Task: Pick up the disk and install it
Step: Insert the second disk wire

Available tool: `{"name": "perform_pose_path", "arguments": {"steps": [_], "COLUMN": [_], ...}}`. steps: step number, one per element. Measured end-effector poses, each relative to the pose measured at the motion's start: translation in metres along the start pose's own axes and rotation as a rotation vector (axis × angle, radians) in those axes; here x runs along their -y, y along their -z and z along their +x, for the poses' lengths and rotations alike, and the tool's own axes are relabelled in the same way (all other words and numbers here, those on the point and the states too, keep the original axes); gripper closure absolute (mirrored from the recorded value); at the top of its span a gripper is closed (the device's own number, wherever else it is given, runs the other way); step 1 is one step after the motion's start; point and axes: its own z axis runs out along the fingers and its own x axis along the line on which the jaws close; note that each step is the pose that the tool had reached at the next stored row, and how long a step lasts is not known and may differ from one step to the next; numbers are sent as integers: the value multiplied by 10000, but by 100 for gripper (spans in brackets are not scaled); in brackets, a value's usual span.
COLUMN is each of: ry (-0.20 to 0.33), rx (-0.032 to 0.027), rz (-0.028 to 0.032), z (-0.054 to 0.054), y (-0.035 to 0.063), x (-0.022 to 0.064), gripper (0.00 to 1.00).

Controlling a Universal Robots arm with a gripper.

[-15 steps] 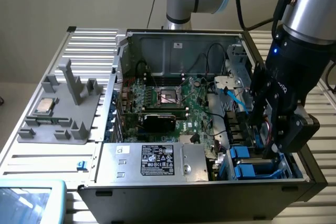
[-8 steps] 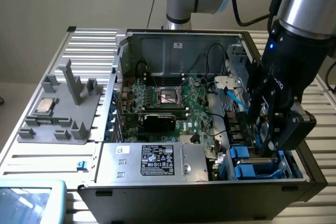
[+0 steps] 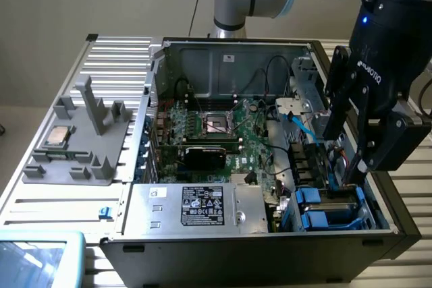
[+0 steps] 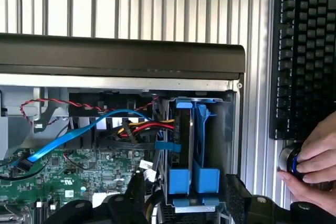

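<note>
**Open gripper over the drive bay, disk seated on edge below it**

The gripper [image 3: 351, 141] hangs above the open computer case [image 3: 223, 65] with its jaws spread wide and nothing between them; "ROBOTIQ" reads along its black body. Directly under its fingertips sits the drive bay [image 4: 231, 129], and in it the disk [image 3: 329, 208] stands on edge, framed by its blue carrier rails and tabs.

Just beside the gripper, toward the middle of the case, a blue data cable [image 4: 79, 129] and a bundle of red, yellow and black wires [image 4: 139, 127] crowd the bay's edge. Farther out lies the green motherboard [image 3: 223, 129] with its processor socket. Toward the case front, away from the gripper, a silver box [image 3: 196, 207] carries a black label whose print is too fine to read.

Well away from the gripper, outside the case, a grey fixture [image 3: 77, 146] holds a small square chip [image 3: 56, 137]. On the gripper's outer side a black keyboard [image 4: 307, 51] lies on the ribbed table [image 4: 157, 3], and a person's hand [image 4: 315, 163] grips a round knob [image 4: 290, 161].
</note>
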Motion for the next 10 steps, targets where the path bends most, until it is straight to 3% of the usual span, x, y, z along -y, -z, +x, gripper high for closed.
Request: {"name": "perform_pose_path", "arguments": {"steps": [10], "ry": [0], "rx": [-1], "rz": [0], "z": [0], "y": [-1], "x": [0], "gripper": [29]}}
